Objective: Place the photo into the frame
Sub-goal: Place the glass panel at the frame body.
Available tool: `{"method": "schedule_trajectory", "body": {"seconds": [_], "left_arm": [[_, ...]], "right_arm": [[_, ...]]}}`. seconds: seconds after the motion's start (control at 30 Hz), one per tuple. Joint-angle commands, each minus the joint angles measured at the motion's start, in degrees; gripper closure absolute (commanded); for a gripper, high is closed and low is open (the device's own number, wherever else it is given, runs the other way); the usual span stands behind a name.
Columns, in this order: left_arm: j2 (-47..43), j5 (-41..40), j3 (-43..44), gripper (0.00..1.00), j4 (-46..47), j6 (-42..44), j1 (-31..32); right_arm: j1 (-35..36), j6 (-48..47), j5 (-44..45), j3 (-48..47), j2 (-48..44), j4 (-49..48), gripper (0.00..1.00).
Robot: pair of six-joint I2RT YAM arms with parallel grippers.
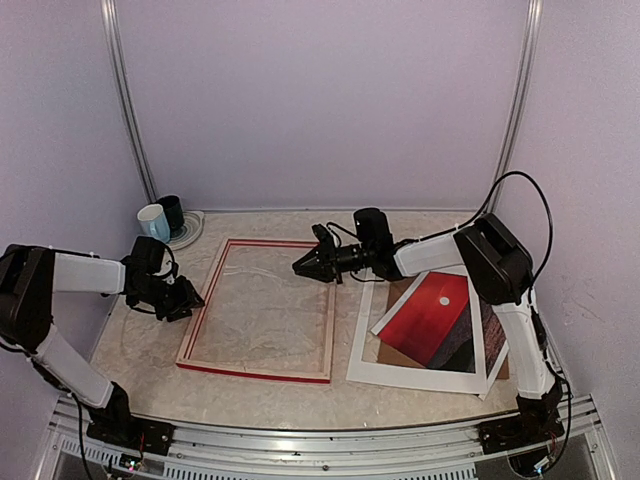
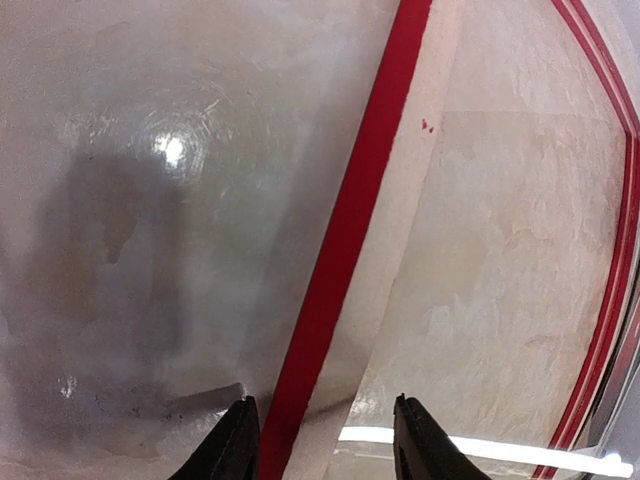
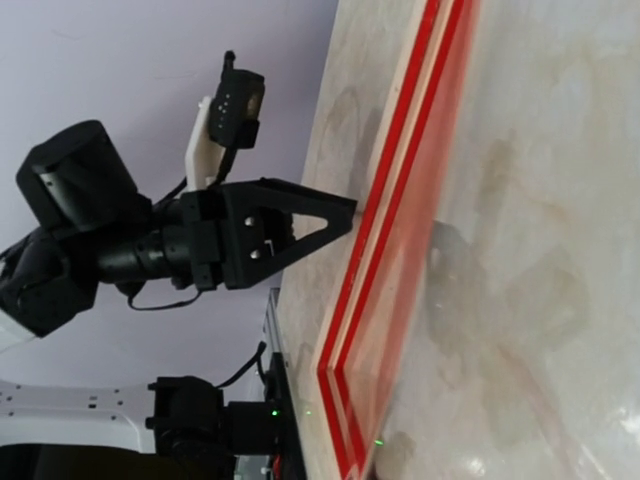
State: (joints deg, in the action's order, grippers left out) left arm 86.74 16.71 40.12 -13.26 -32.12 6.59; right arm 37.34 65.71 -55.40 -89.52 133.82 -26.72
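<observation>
The left jaws (image 2: pixel 325 450) are seen parted, set astride the left rail of the large rectangular picture frame (image 1: pixel 258 372) with its red face and pale wood sides. The red strip runs between the two fingers, close by one of them, and no clamping is shown. Inside the frame only the mottled beige surface (image 1: pixel 150 360) is seen, under a glossy sheen.

The right jaws (image 1: pixel 300 267) are held low, just beside the frame's far right corner. Whether they are parted or closed cannot be told: they are too small from above and are not caught by their own wrist camera.

The rectangular photo of a red sunset sky with a small white sun (image 1: pixel 430 318) is found to the right of the right jaws and well apart from the left jaws. It is laid askew under a white mat border (image 1: pixel 400 375) and over a plain brown backing board (image 1: pixel 388 350).

Beyond the left jaws, by the back wall, a pale mug (image 1: pixel 153 222) and a dark mug (image 1: pixel 173 211) are stood on a round plate (image 1: pixel 192 232). Their contents cannot be made out.
</observation>
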Motion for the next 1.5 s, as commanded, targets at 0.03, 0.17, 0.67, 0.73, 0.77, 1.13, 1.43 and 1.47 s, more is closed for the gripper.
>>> {"method": "schedule_trajectory", "body": {"seconds": [0.03,0.17,0.67,0.73,0.77,1.13,1.43,1.47], "left_arm": [[0.73,0.40,-0.27,0.58,1.33,-0.25,0.69],[0.46,0.87,-1.27,0.62,2.51,-0.82,1.20],[-2.45,1.87,-4.62,0.65,4.93,-3.32,3.10],[-3.16,2.17,-3.92,0.62,4.16,-3.28,2.81],[-3.51,2.56,-3.65,0.60,4.00,-3.30,2.67],[-7.23,5.19,-3.16,0.41,2.48,-2.12,-0.44],[-10.38,6.24,-3.12,0.37,0.77,-1.01,-3.23],[-10.44,6.16,-3.12,0.37,0.53,-0.83,-3.29]], "right_arm": [[0.08,3.76,-3.37,0.76,2.40,-6.03,0.87],[-0.03,6.93,-5.40,1.23,3.63,-10.38,0.89],[-4.39,17.84,-10.00,5.44,3.29,-26.93,0.93],[-4.48,16.24,-9.95,4.72,3.25,-24.92,0.93],[-4.54,15.34,-9.89,4.55,3.21,-23.57,0.93],[-4.99,11.13,-11.02,3.19,5.32,-19.28,0.93],[-5.11,15.01,-12.11,2.58,7.93,-24.53,0.93],[-5.09,16.19,-12.17,2.78,7.99,-26.35,0.93]]}}
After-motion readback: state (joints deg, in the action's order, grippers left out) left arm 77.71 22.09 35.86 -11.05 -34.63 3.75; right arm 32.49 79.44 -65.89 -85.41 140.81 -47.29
